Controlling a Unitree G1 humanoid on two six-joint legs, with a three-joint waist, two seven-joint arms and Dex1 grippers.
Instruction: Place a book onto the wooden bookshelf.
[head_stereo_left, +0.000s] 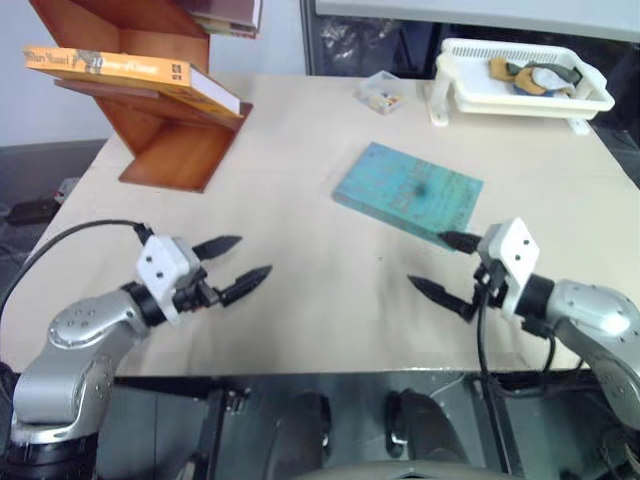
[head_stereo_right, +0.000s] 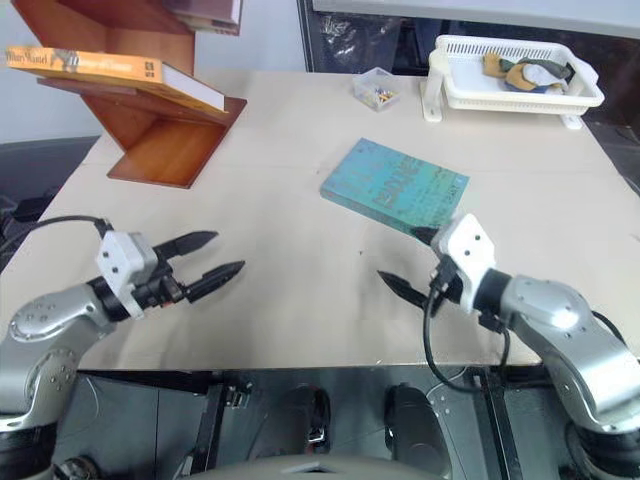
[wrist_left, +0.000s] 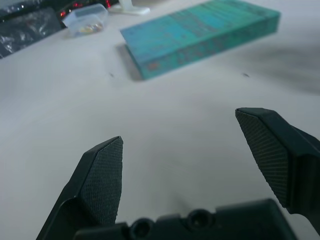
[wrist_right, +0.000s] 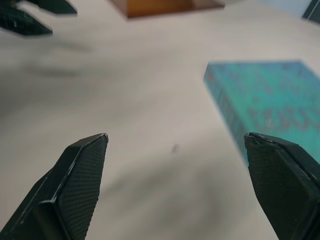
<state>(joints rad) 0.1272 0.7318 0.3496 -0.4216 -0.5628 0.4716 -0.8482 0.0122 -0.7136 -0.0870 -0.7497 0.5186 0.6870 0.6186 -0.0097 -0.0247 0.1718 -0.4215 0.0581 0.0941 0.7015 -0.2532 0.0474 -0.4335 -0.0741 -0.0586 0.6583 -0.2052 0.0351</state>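
A book (head_stereo_left: 130, 72) already lies on a slanted board of the wooden bookshelf (head_stereo_left: 170, 140) at the far left of the desk (head_stereo_left: 300, 270), spine facing out, cover up. By the look of it the placing is still to be done. Another book sits higher on the shelf, mostly cut off, so you can't read much from it.

Your left claw (head_stereo_left: 232, 265) hovers low over the near left of the desk, jaws wide, nothing between them. Your right claw (head_stereo_left: 447, 265) hangs over the near right of the desk, jaws wide too, empty, 1 fingertip just beside the near corner of the teal-blue book (head_stereo_left: 408, 190). That book lies flat mid-desk, untouched and the one you need.

Containers: the white plastic tray (head_stereo_left: 520, 95) stands at the far right corner and holds a few small items in tan, blue and white; too small to name. A small clear box (head_stereo_left: 380, 92) sits just left of the tray, with tiny mixed-colour bits inside.
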